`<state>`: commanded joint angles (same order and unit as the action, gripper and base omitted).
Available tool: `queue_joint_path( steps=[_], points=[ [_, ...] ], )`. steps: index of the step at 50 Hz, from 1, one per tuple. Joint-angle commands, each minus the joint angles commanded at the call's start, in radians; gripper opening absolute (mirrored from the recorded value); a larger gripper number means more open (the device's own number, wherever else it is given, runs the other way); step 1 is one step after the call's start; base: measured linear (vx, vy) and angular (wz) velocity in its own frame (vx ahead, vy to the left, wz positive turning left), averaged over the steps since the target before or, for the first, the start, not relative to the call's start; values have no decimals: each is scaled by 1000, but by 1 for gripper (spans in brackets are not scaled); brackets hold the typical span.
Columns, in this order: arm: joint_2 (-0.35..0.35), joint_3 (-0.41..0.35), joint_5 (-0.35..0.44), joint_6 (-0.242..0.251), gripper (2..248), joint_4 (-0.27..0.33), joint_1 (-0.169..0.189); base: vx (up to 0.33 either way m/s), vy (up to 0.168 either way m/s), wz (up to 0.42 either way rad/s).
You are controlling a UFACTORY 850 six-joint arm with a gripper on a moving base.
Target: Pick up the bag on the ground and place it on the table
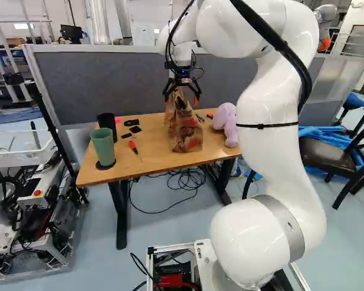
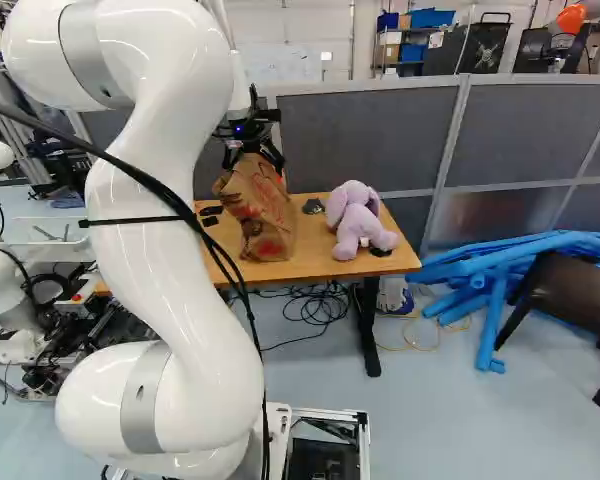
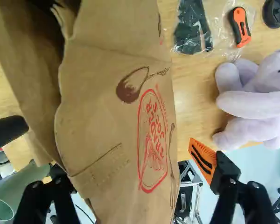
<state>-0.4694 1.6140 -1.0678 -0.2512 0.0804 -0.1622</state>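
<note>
pincer [image 1: 182, 104] spread wide, its fingers standing apart on either side of the bag [image 1: 185, 134], one clear of the paper. the bag is on the table [image 1: 155, 162], its long axis near upright, slightly aslant, mouth toward the pincer. it is brown, creased, with red print. a lilac plush toy [image 2: 354, 222] sits to one side; a green cup [image 1: 103, 148], a dark cup [image 1: 107, 123] and a red screwdriver [image 1: 133, 147] flank the other.

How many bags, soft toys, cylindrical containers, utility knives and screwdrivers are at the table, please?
Paper bag: 1
Soft toy: 1
Cylindrical containers: 2, green container and black container
Utility knife: 1
Screwdriver: 1
Total: 6
</note>
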Motion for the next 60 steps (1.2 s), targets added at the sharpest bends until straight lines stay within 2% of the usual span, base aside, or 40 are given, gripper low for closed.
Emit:
queue_joint_path(
  steps=[39, 60],
  points=[
    [89, 4, -3, 0, 247, 0, 0, 0, 0, 0],
    [134, 13, -46, 0, 247, 0, 0, 0, 0, 0]
  ],
)
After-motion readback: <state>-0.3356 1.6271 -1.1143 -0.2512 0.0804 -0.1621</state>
